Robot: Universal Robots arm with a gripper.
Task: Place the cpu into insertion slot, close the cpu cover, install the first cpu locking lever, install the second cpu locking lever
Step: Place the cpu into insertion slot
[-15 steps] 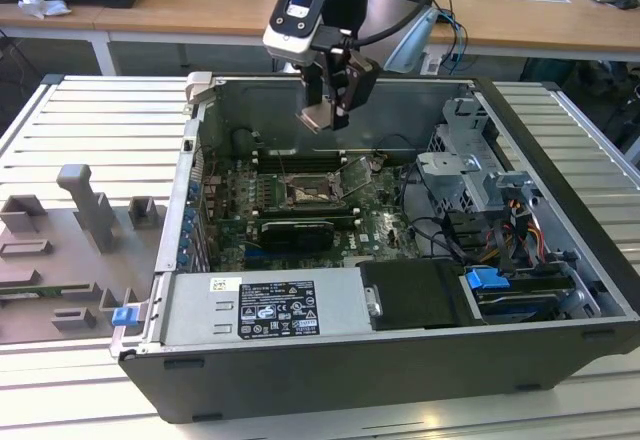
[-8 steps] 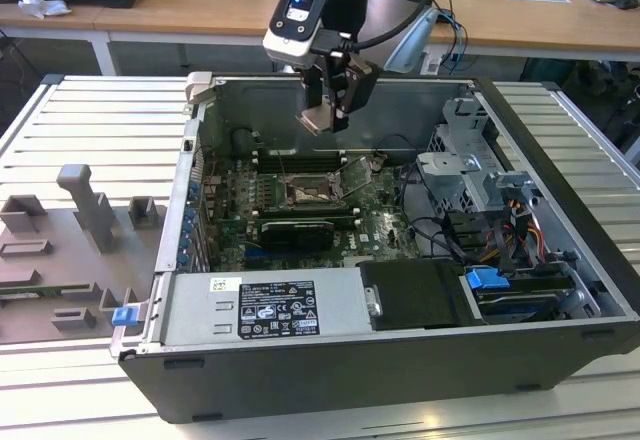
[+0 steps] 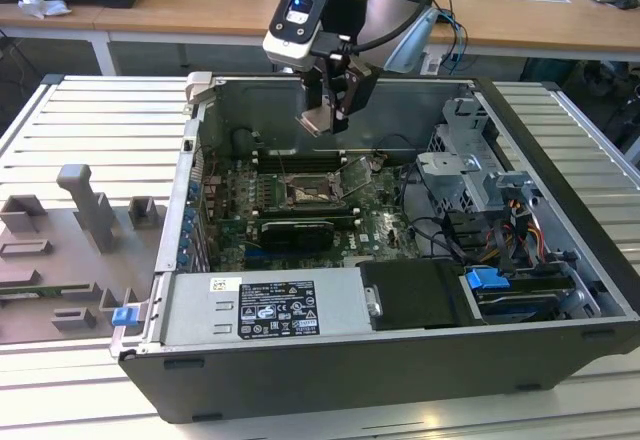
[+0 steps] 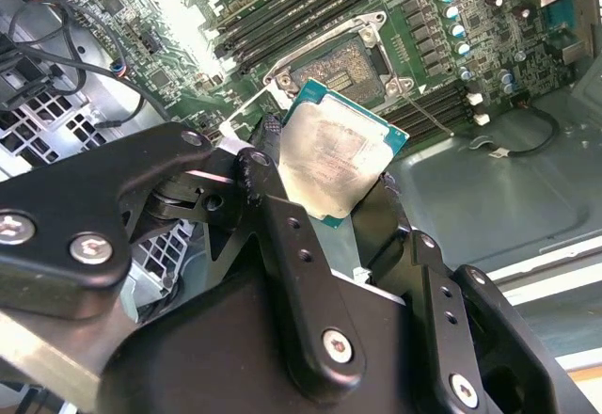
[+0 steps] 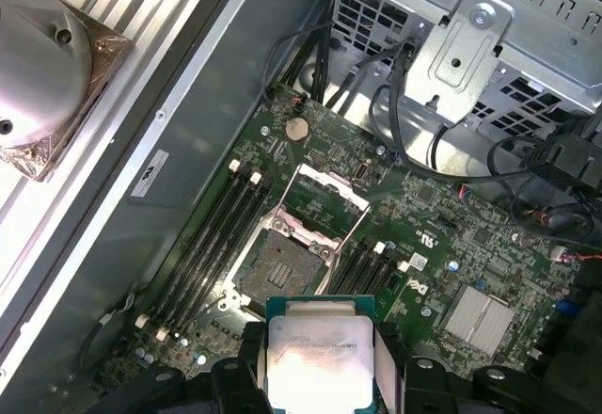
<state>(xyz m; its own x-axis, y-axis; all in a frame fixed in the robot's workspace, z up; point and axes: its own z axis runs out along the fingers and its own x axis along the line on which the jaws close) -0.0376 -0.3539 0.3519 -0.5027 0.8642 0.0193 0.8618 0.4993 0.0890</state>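
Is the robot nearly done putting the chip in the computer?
Not yet, it's early. Done: the chip is picked up. In hand: the jaws are shut on it, in the air above the green board. Left: the socket is empty, its metal cover stands open, and nothing is locked down.

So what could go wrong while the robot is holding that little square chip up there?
The gripper pinches the cpu by its edges, above the insertion slot; it might slip and drop onto the board. It looks tilted, so it could land crooked in the slot. The cpu cover stands open beside the slot and could get bumped.
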